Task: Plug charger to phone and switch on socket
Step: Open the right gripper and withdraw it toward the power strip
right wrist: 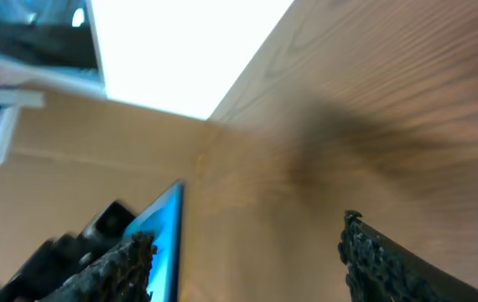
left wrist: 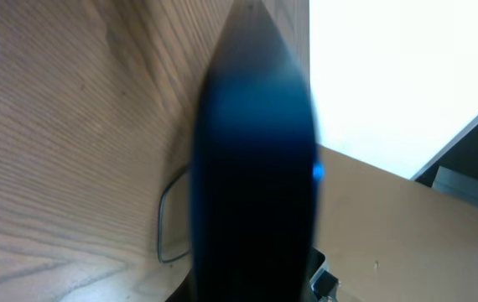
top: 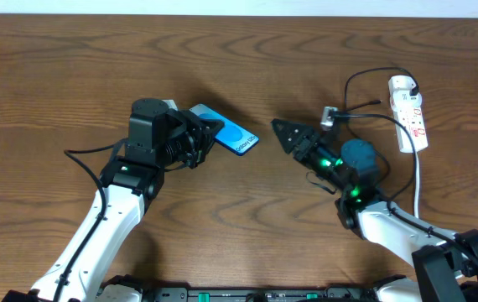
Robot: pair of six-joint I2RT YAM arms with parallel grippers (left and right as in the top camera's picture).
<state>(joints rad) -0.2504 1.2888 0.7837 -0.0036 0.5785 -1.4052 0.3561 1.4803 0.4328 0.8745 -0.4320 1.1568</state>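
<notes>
My left gripper (top: 208, 132) is shut on the phone (top: 232, 137), a slim handset with a bright blue screen, and holds it tilted over the table's middle. In the left wrist view the phone (left wrist: 254, 168) shows edge-on as a dark blue slab that hides my fingers. My right gripper (top: 279, 132) is open and empty, a short way right of the phone and pointing at it. In the right wrist view its fingers (right wrist: 243, 256) are spread wide, with the phone (right wrist: 165, 231) beyond the left finger. The charger's thin black cable (top: 348, 86) loops behind my right arm. The white socket strip (top: 411, 113) lies at the far right.
The strip's white cord (top: 418, 180) runs toward the front edge beside my right arm. A black plug (top: 413, 85) sits in the strip's far end. A thin grey wire loop (left wrist: 165, 220) hangs from my right gripper in the left wrist view.
</notes>
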